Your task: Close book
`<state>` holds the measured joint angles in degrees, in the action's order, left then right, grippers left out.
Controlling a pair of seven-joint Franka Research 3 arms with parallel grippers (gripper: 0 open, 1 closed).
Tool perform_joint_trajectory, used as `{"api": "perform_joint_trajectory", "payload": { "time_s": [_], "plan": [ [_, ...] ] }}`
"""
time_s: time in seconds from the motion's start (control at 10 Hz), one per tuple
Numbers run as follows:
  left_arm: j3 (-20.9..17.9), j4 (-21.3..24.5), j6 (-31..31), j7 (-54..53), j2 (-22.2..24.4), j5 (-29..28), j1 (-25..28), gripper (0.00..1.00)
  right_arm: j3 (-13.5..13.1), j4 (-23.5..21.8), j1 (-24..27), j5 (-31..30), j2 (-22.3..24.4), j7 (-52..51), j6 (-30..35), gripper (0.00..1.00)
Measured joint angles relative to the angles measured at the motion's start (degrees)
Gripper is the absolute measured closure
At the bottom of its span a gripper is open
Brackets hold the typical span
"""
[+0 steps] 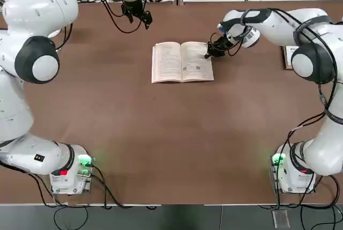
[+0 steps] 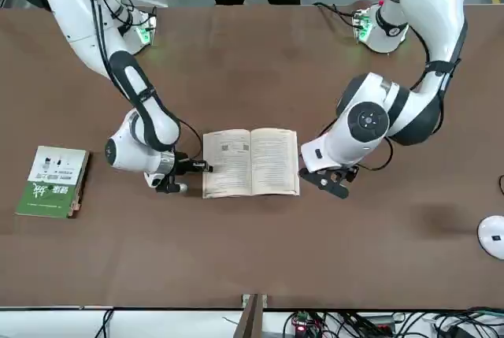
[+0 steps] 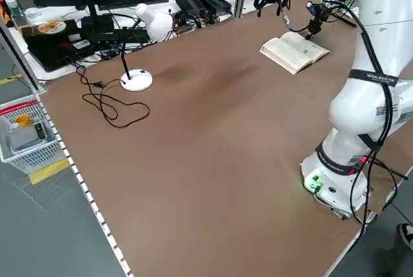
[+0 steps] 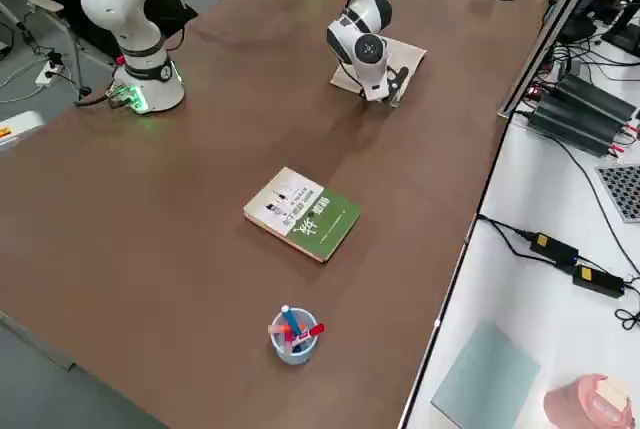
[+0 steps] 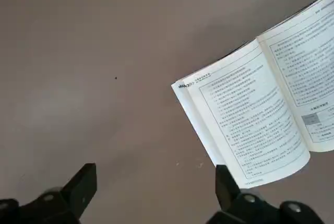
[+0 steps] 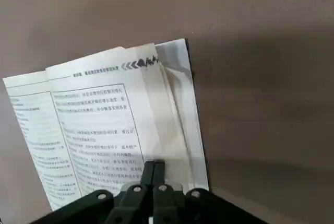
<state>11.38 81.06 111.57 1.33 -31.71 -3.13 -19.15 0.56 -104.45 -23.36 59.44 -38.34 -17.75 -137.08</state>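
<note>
The book (image 1: 182,62) lies open and flat at the table's middle, cream printed pages up; it also shows in the front view (image 2: 250,162). My right gripper (image 1: 208,54) is shut, its tips resting low on the outer edge of the book's right-hand page stack (image 6: 172,125); the shut fingertips (image 6: 153,169) touch the paper and hold nothing. My left gripper (image 1: 138,16) hangs open above the table beyond the book's far left corner. In its wrist view the book (image 5: 261,114) lies off to one side of the spread fingers (image 5: 83,186).
A green-and-white covered book (image 2: 53,181) lies on the robot's right side of the table, partly under the right arm in the top view. A cup of pens (image 4: 293,335) stands near it. A white desk lamp (image 3: 139,78) sits on the robot's left side.
</note>
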Motion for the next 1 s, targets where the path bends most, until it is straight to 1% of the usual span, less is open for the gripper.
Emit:
{"api": "perform_joint_trajectory", "payload": {
  "time_s": [1.0],
  "plan": [
    [0.0, 0.0, 1.16, -0.01, -0.71, 0.0, -0.01, 0.0, -0.02, 0.0, -0.03, 0.0, -0.53, -1.8, -0.67, 0.99]
  ]
}}
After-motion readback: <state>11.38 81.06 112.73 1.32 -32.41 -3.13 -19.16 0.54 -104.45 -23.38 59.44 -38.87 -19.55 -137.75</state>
